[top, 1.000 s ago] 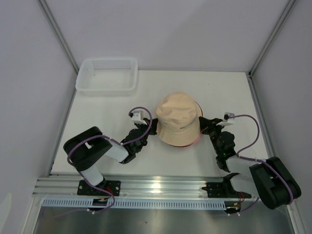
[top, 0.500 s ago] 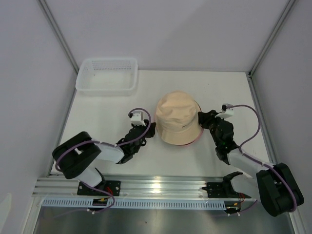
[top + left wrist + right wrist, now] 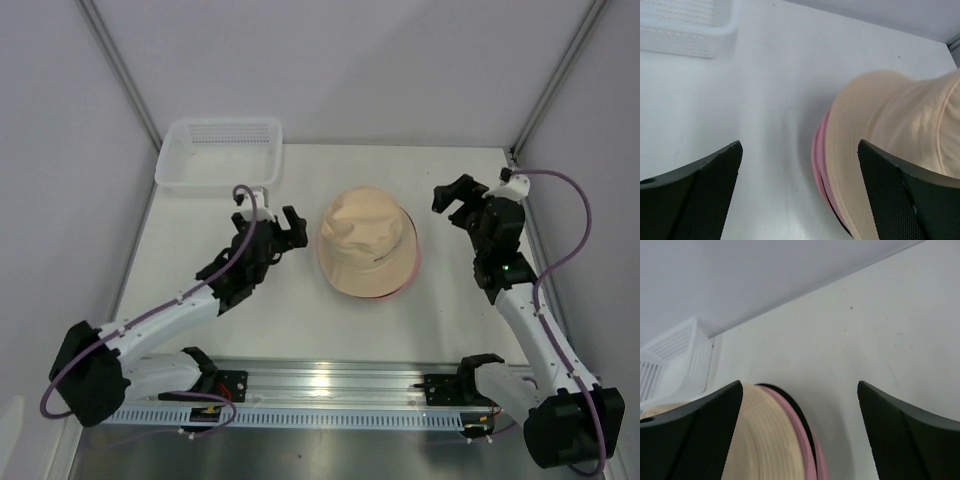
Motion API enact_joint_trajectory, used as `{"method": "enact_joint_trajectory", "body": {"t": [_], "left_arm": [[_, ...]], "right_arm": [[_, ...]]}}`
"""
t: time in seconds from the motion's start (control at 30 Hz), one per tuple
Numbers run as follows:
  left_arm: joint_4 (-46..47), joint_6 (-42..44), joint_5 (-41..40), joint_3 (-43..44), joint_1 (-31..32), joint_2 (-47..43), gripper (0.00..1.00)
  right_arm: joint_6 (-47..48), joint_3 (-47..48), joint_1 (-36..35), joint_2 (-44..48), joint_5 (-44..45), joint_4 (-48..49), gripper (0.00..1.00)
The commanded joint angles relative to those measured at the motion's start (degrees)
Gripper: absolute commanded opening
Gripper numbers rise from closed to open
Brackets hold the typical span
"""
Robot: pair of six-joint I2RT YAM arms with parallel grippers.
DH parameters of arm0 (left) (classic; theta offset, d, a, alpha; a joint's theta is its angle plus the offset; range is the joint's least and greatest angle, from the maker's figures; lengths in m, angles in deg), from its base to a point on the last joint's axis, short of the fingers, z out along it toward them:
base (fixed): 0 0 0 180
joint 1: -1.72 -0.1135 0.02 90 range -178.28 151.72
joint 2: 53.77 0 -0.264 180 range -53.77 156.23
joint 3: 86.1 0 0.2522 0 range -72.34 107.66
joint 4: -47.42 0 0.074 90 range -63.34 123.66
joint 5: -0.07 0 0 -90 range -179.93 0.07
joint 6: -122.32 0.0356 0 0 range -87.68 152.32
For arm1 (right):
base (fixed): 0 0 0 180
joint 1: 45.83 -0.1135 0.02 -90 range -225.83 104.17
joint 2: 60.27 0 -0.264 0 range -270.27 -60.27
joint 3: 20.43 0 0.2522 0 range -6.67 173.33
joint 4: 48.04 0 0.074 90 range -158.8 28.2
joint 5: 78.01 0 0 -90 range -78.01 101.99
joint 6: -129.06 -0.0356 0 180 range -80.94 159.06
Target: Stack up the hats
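The hats lie in one pile at mid-table, with the beige hat (image 3: 367, 243) on top, crown up. Under it a pink brim (image 3: 407, 283) peeks out. The left wrist view shows the beige hat (image 3: 890, 125) over a pink brim (image 3: 818, 150), and the right wrist view shows beige (image 3: 755, 440), pink (image 3: 796, 436) and black (image 3: 801, 415) brims layered. My left gripper (image 3: 278, 225) (image 3: 800, 145) stands open left of the pile, holding nothing. Right of the pile my right gripper (image 3: 460, 198) (image 3: 800, 385) is open, raised and apart from the hats.
A white mesh basket (image 3: 219, 155) (image 3: 685, 30) (image 3: 675, 360) sits at the table's far left corner. White walls and metal frame posts close in the table (image 3: 300, 190) on three sides. The arms' mounting rail runs along the near edge.
Both grippers have opened, let go of the hat pile's brim and drawn away from it: the left up and to the left, the right up and toward the far right.
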Motion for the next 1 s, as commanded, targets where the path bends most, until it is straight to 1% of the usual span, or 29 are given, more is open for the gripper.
{"method": "enact_joint_trajectory", "body": {"t": [0.0,0.03,0.07,0.1,0.13,0.2,0.23,0.27,0.3,0.37,0.4,0.5,0.53,0.6,0.63,0.73,0.8,0.97], "left_arm": [[-15.5,1.2,8.9,6.4,-7.3,-5.7,1.00],[-18.0,1.2,12.1,7.8,-12.2,-7.0,1.00],[-22.9,0.6,16.5,12.8,-14.3,-7.2,0.99],[-24.6,0.2,16.8,14.2,-16.0,-7.2,0.99],[-25.7,0.1,17.0,15.6,-18.6,-7.1,0.99],[-27.5,-0.1,22.8,20.9,-21.2,-6.3,0.99],[-28.3,-0.6,24.8,22.4,-23.5,-5.1,0.99],[-29.3,-1.5,26.3,26.3,-24.3,-4.4,1.00],[-31.5,-1.8,28.3,27.5,-25.5,-3.7,1.00],[-34.2,-1.6,29.2,30.4,-25.7,-2.2,1.00],[-38.0,-1.8,29.7,30.9,-25.7,-2.0,1.00],[-43.7,-4.5,30.3,30.6,-25.7,-2.4,0.99],[-47.3,-4.5,31.9,30.3,-25.7,-2.8,0.99],[-50.9,-4.0,31.0,29.3,-25.7,-5.2,0.99],[-52.5,-3.1,28.9,27.9,-25.7,-6.4,0.99],[-53.2,-1.8,26.7,24.2,-25.7,-11.3,1.00],[-53.3,-1.6,27.2,23.0,-25.7,-13.5,1.00],[-55.1,2.0,28.3,22.2,-25.7,-14.4,1.00]], "right_arm": [[1.1,7.4,4.1,-0.1,-0.7,-9.9,1.00],[2.6,9.0,5.8,-1.6,-0.4,-10.1,0.99],[3.2,10.9,6.6,-2.8,-0.4,-11.7,0.99],[3.2,15.5,7.4,-4.1,-0.4,-13.2,0.99],[3.2,17.9,8.5,-7.0,-1.4,-14.7,1.00],[3.8,23.4,9.2,-9.7,-4.5,-17.1,0.99],[4.3,24.7,9.3,-11.9,-5.2,-18.0,0.99],[4.5,25.6,9.4,-12.6,-5.7,-18.6,1.00],[4.6,26.2,9.4,-12.8,-6.1,-18.8,1.00],[4.9,24.8,9.3,-11.8,-6.1,-17.0,1.00],[4.9,23.7,9.4,-11.0,-5.8,-16.4,0.99],[5.4,19.8,9.4,-8.2,-5.5,-15.2,0.99],[5.6,19.1,9.4,-7.8,-5.5,-15.6,0.99],[5.9,17.7,9.4,-7.2,-5.6,-15.9,0.99],[5.6,17.2,9.4,-7.0,-5.7,-15.7,0.99],[4.6,14.2,9.4,-6.0,-6.1,-13.5,0.99],[3.8,12.1,9.4,-4.7,-6.1,-13.1,0.99],[3.3,10.6,9.3,-1.5,-5.6,-15.1,0.99]]}}
